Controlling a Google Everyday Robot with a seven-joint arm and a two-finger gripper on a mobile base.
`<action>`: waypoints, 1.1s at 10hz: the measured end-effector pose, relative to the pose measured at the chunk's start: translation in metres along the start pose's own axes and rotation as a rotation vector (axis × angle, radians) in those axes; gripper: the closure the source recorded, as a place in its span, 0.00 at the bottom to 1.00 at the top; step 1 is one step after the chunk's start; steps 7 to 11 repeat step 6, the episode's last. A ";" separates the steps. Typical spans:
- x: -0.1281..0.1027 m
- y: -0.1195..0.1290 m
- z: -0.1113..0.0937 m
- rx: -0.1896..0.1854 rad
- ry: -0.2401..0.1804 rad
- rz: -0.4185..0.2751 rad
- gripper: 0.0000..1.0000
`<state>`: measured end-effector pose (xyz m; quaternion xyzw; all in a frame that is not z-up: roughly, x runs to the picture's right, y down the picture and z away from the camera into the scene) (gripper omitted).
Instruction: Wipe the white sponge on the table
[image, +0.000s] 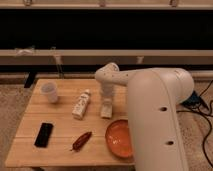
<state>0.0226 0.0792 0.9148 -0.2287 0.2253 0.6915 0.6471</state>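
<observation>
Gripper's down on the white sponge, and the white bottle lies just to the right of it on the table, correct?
Not quite. The camera view shows the white bottle lying left of the white sponge, not right. The gripper is down on the sponge, on the table.

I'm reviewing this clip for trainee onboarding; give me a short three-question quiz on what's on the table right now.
1. True or false: the gripper is directly above the white sponge.
2. What lies just left of the sponge: (a) white cup, (b) white bottle, (c) black phone?
3. Fill in: the orange plate sits near the table's ____ edge, right of the reddish-brown item.

Key: 1 true; 2 b; 3 front.
</observation>
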 end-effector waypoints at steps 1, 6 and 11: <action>-0.003 -0.003 -0.002 -0.011 -0.001 0.004 0.20; -0.002 0.000 -0.001 -0.014 0.002 0.000 0.20; -0.002 0.000 -0.001 -0.014 0.002 0.000 0.20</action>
